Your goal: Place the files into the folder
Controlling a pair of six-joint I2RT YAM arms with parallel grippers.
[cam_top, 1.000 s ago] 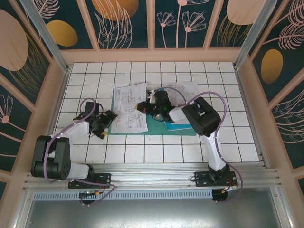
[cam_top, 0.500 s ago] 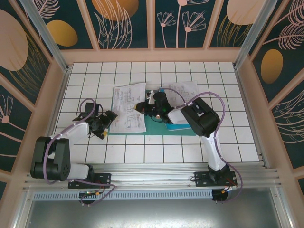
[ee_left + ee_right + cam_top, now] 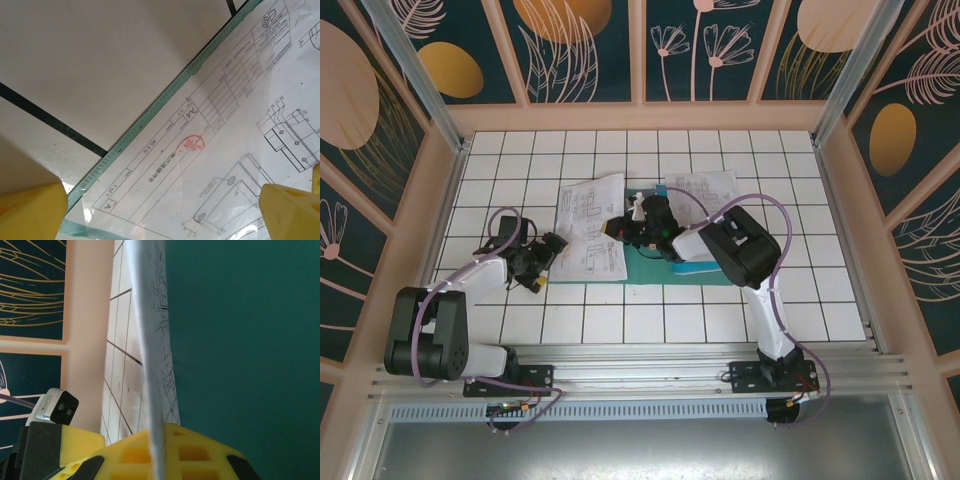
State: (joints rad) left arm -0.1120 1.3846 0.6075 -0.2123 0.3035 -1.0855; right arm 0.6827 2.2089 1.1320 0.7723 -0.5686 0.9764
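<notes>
The files are white sheets with line drawings: one stack (image 3: 588,230) lies over the left part of the dark teal folder (image 3: 655,268), and another sheet (image 3: 705,188) lies behind the right arm. My right gripper (image 3: 618,228) is shut on the right edge of the left stack. In the right wrist view the thin sheet (image 3: 150,340) runs edge-on between the yellow fingers (image 3: 195,452), with the folder (image 3: 250,340) to its right. My left gripper (image 3: 550,248) stands open at the stack's left edge. The left wrist view has a printed sheet (image 3: 210,150) under a glossy film, edged by a teal strip (image 3: 165,97).
A bright cyan sheet (image 3: 698,266) lies on the folder under the right arm. The white tiled table (image 3: 790,300) is ringed by a pale wooden frame (image 3: 640,118) with patterned walls. A small camera block (image 3: 55,407) shows left of the right fingers.
The right gripper has edged left with the pinched sheet, so the stack now covers more of the folder's left side. The left arm has not moved.
</notes>
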